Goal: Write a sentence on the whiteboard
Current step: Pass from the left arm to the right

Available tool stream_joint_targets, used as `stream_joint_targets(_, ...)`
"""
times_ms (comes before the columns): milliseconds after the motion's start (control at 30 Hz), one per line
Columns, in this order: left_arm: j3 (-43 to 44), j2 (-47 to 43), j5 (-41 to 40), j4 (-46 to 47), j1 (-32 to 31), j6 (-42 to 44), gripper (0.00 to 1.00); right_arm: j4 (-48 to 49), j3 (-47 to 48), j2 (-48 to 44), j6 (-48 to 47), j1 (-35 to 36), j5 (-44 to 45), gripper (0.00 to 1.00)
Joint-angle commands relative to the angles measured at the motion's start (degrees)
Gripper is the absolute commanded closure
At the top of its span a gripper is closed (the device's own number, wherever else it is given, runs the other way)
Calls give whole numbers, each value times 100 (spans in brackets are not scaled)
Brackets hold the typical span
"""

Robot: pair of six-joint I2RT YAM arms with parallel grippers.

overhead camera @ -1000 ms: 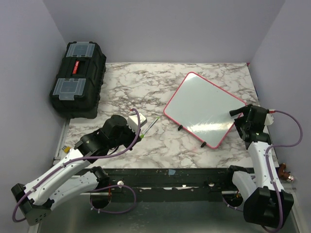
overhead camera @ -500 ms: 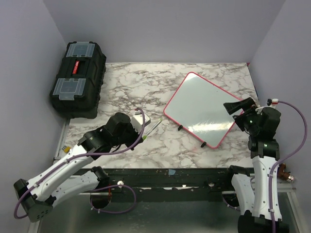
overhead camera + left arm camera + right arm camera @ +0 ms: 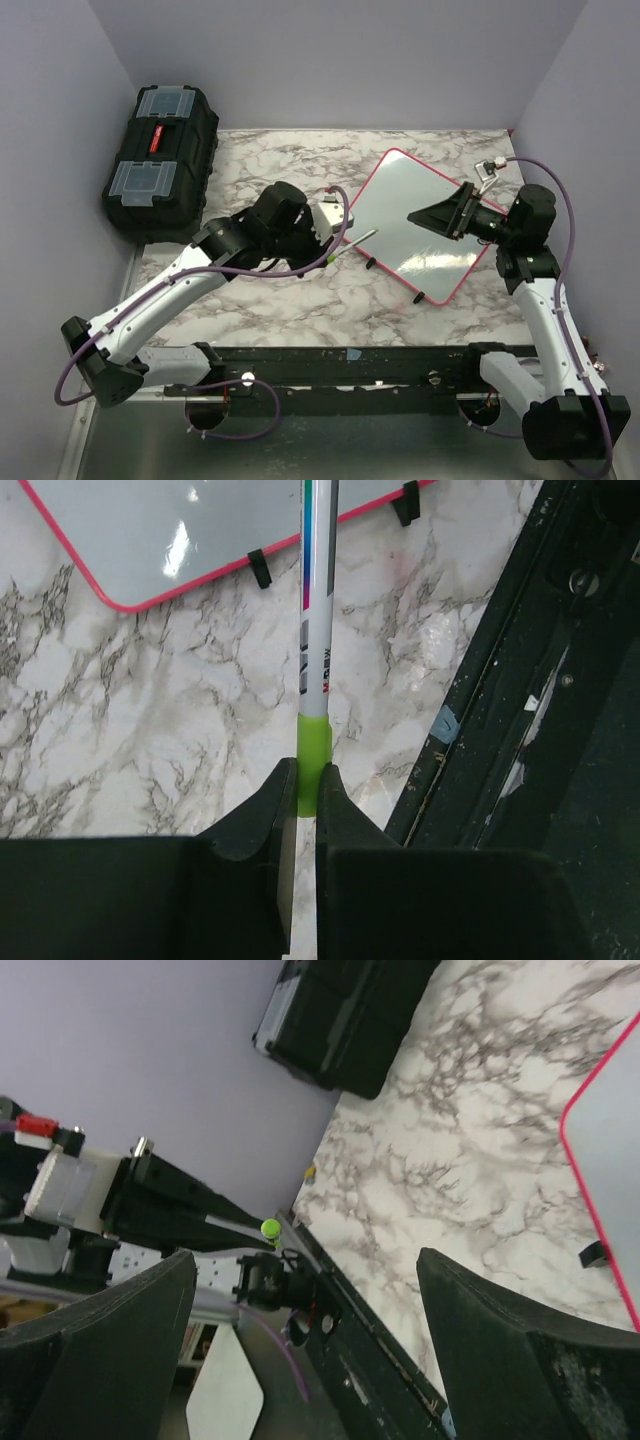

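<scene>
Top external view: the whiteboard (image 3: 395,195), red-pink framed, lies flat on the right half of the marble table (image 3: 270,165). It is turned diagonally so that one corner points to the near side, and its face is white with a streak of glare. Two small black clips (image 3: 372,264) sit on its near-left edge. The left gripper (image 3: 333,250) reaches in from the left, its fingers pressed together on the green end of a marker (image 3: 355,241), whose white barrel points right and far toward the board's left corner. In the left wrist view the barrel runs up across the red frame line onto the board. Whether the tip touches the surface I cannot tell, since it is cut off at the top of that picture. The right gripper (image 3: 420,214) is held over the board, pointing left, apart from the marker. The right wrist view shows its two fingers (image 3: 110,1360) spread wide, with the table and the left arm seen through the gap. A black toolbox (image 3: 160,160) with clear lid compartments stands at the far left, well apart from the board.
</scene>
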Motion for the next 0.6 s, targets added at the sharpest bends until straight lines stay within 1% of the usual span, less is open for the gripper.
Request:
stream_joint_targets(0,755,407,599,-454,-144,497,100,254,205,283,-241,505,-843,7)
stream_joint_targets(100,993,590,665,-599,-216,685,100,295,251,402,-317,688,-992,8)
stream_joint_targets(200,978,638,835,-602,-301,895,100,103,363,581,-475,918,-958,10)
stream_joint_targets(433,828,737,728,-558,-421,1043,100,-702,715,936,-1195,1517,-760,19)
stream_joint_targets(567,840,830,649,-563,-447,1099,100,-886,729,1097,-1375,1696,-671,25)
